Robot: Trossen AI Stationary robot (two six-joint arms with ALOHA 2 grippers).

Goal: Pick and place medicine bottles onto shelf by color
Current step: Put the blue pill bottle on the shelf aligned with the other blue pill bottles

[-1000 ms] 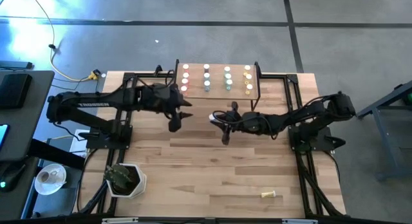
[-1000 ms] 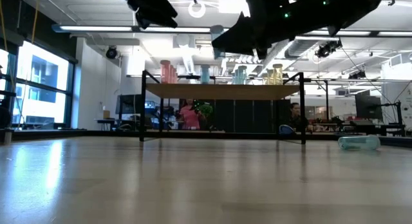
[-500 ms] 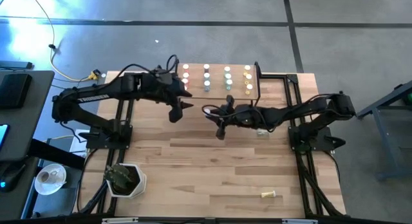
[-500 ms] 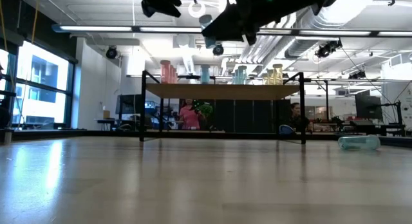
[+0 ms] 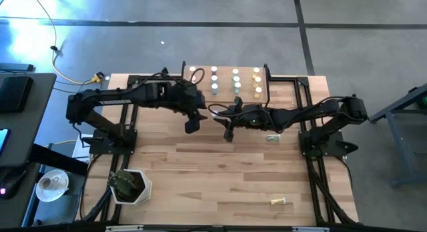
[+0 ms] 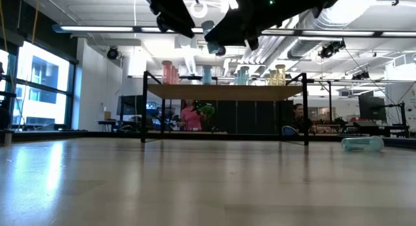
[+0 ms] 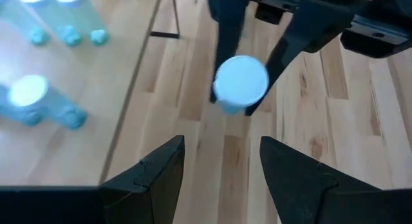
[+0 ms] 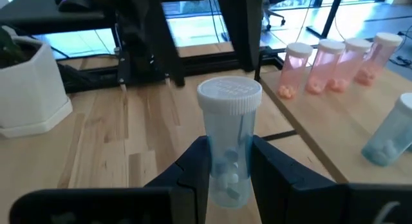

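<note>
My right gripper is shut on a blue medicine bottle with a white cap, held high over the table in front of the shelf. The low view shows this bottle above shelf height. My left gripper is open and empty, close to the held bottle's cap without touching it. Several pink, blue, green and yellow bottles stand upright in rows on the shelf. My right gripper pinches the bottle's blue body between its two fingers, below the cap. The fingers stand on opposite sides of the body. The capped end sticks out past the fingertips. The bottle is lifted clear of table and shelf.
A pale blue bottle lies on its side on the table at the right and shows in the high view. A yellow bottle lies near the front edge. A white planter stands at the front left.
My right gripper has risen with the blue bottle and gone a little toward the table's left edge, to a spot in front of the shelf. My left gripper has swung toward the right, closing in on the held bottle, and stays open.
</note>
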